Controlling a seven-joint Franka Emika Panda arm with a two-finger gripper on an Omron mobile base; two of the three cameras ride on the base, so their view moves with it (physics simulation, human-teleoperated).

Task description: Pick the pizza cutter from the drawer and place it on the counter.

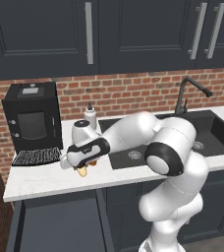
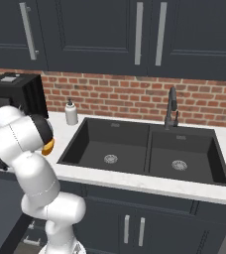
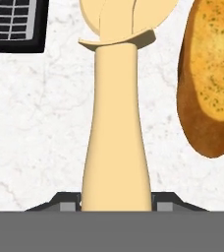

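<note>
1 cutter and 1 bread roll are counted above the white table. The end effector is clamped on the cutter's handle.

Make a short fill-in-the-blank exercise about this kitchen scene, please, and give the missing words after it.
1. The gripper is shut on the handle of the ____.
2. Beside the pizza cutter, a bread roll lies on the white ____.
3. The black double sink is set into the ____.

Missing words: pizza cutter; counter; counter
</note>
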